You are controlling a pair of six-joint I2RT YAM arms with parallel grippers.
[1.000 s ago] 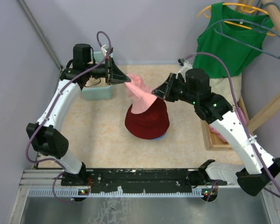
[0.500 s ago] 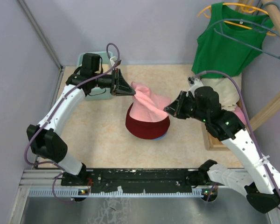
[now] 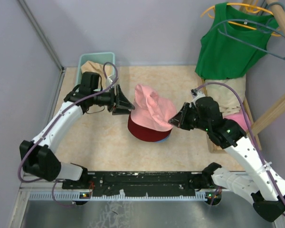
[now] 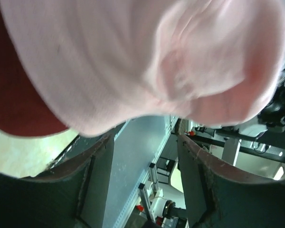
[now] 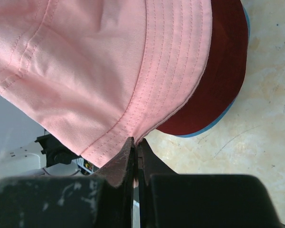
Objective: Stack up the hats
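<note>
Basket (image 3: 83, 59), behind-left of red hat (image 3: 145, 133): holds beige hat (image 3: 92, 67). Pink hat (image 3: 152, 108): draped on red hat, blue hat (image 3: 164, 139) beneath. Left gripper (image 3: 128, 105): left of red hat, jaws apart, empty. Right gripper (image 3: 173, 122): right of it, clamped on pink brim.

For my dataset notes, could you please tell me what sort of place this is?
Probably a small robot test booth staged for clothing: plain lilac panel walls enclose a beige tabletop, two white robot arms are bolted to a black rail, and a green tank top hangs nearby.
</note>
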